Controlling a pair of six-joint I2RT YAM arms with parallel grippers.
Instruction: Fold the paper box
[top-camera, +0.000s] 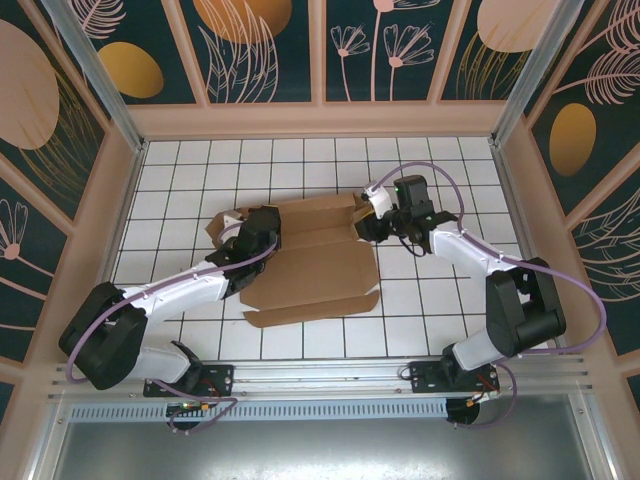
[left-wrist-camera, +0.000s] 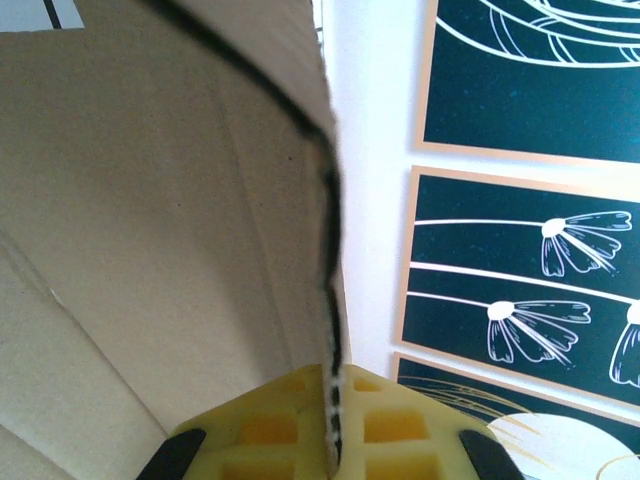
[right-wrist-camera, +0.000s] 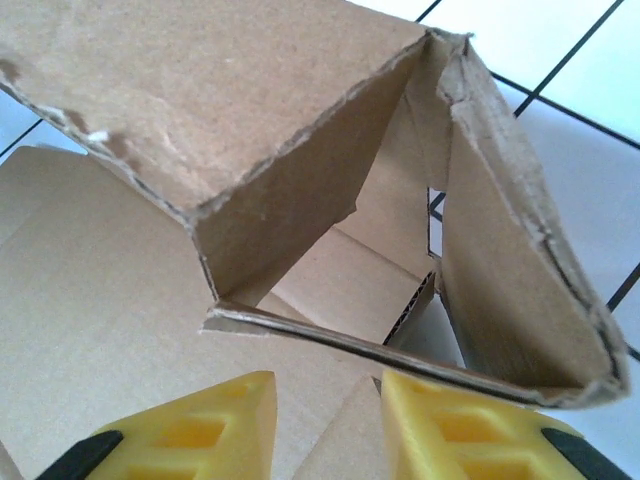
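The paper box (top-camera: 315, 262) is brown cardboard, lying mostly flat mid-table with its side flaps raised. My left gripper (top-camera: 262, 228) is at the box's left end; in the left wrist view its yellow fingers (left-wrist-camera: 280, 425) are shut on the edge of an upright cardboard flap (left-wrist-camera: 200, 200). My right gripper (top-camera: 375, 222) is at the right end. In the right wrist view its yellow fingers (right-wrist-camera: 215, 425) stand open just short of the folded-up side wall and corner flaps (right-wrist-camera: 300, 170), with a cardboard edge (right-wrist-camera: 400, 350) crossing in front of them.
The white gridded table (top-camera: 430, 320) is ringed by a low wooden rim (top-camera: 320, 120) and dark patterned panels. Bare tiles lie behind, in front of and to the right of the box. Both arm bases sit at the near edge.
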